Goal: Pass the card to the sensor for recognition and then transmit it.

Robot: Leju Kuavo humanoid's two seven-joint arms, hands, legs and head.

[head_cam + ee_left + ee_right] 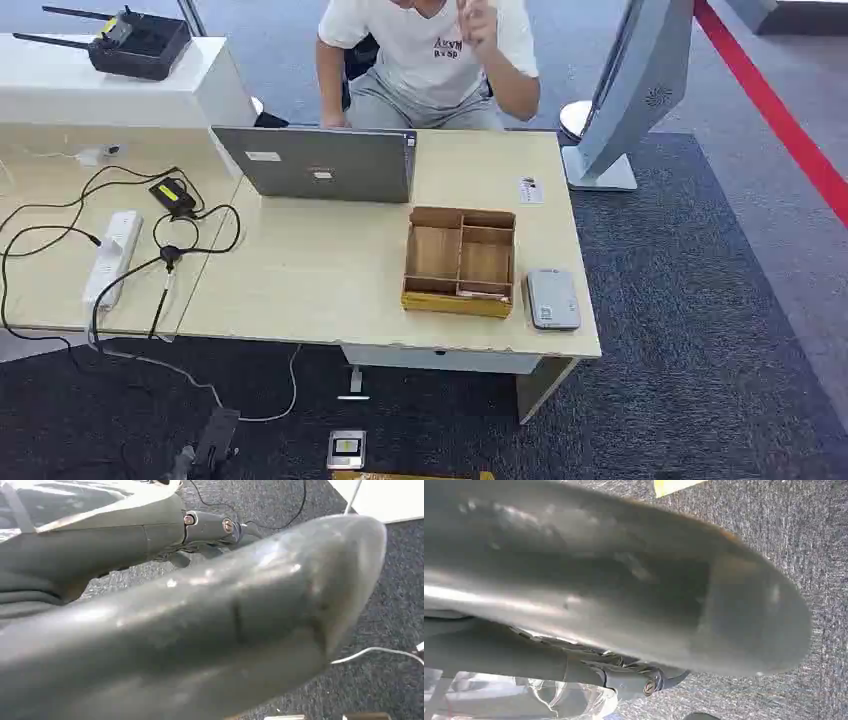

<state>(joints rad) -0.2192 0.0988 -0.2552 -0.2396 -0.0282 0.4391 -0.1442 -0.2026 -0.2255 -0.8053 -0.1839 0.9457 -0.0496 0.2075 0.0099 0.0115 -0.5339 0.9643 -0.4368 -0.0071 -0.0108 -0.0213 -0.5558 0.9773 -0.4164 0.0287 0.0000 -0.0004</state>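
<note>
A wooden box (459,261) with several compartments stands on the right part of the light table (300,290). A thin card-like strip (484,294) lies in its front compartment. Right of the box, near the table's front right corner, a flat grey sensor (553,298) lies on the tabletop. A small white card (531,190) lies farther back. My left hand (200,630) hangs over the carpet, its thick grey thumb close to the wrist camera. My right hand (624,580) hangs likewise over the carpet. Neither wrist view shows how the fingers stand.
A person (430,60) sits behind the table, one hand raised, with a grey laptop (320,165) in front. A power strip (112,257) and black cables lie at the left. A black router (140,42) sits on a white cabinet. A grey kiosk (630,100) stands at the back right.
</note>
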